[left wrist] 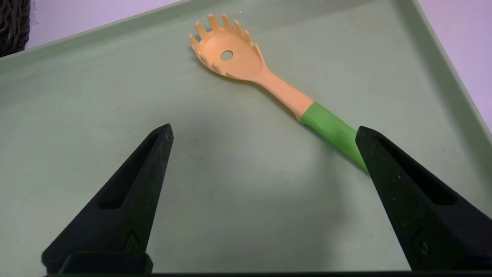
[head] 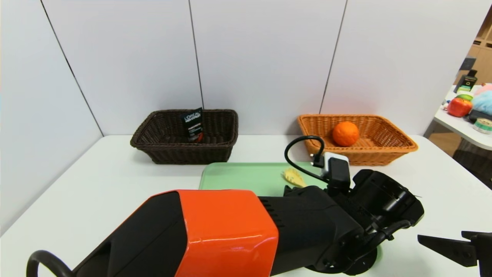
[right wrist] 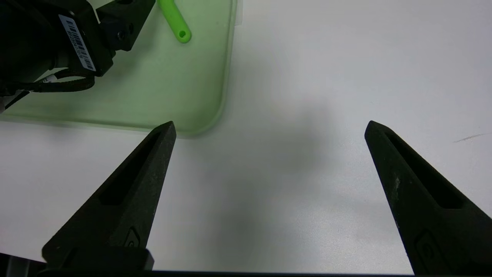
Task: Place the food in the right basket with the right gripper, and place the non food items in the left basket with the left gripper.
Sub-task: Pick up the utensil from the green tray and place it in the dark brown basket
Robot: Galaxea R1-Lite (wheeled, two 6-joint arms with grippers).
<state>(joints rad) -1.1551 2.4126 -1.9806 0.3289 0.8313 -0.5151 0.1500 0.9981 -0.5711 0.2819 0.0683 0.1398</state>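
yellow-headed, green-handled utensil (left wrist: 269,90) lies flat before wide-open, empty left hand (left wrist: 263,132).

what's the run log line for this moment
left gripper: open over spaghetti spoon on green tray | right gripper: open, idle | tube in left basket | orange in right basket

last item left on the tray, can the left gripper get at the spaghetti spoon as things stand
Probably yes: the left gripper hangs open over the tray, the spaghetti spoon lies flat just beyond its fingers, and nothing lies between them.
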